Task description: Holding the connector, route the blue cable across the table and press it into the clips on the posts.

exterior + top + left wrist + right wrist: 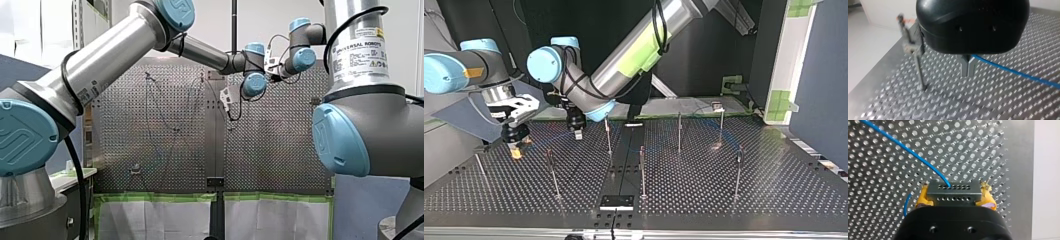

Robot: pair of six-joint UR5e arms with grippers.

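Arms are reaching out over the desk (774,190), a grey plate full of little holes with thin posts (642,172) standing up on it. Looking from across the desk, my right arm (459,70) is coming in at the left. My left arm (644,50) is coming down from the top and reaching past the middle. The right gripper (516,149) is hanging just above the desk, near its left side. Its yellow pads (923,197) are squeezing the connector (953,188), one pad on each end, so it is gripping the connector tight. The connector is a small dark block with two rows of tiny holes. The blue cable (910,152) is coming out of the connector and curving away over the desk. The left gripper (968,74) is hovering close by, between the right gripper and one of the posts. Its two metal fingers (964,67) are pressed close together and the blue cable is coming out from between them, so it is pinching the cable. From there the cable is stretching off to one side, just above the desk. One post (919,72) with a clip (907,43) on its top is standing beside this gripper, a little apart from the cable.
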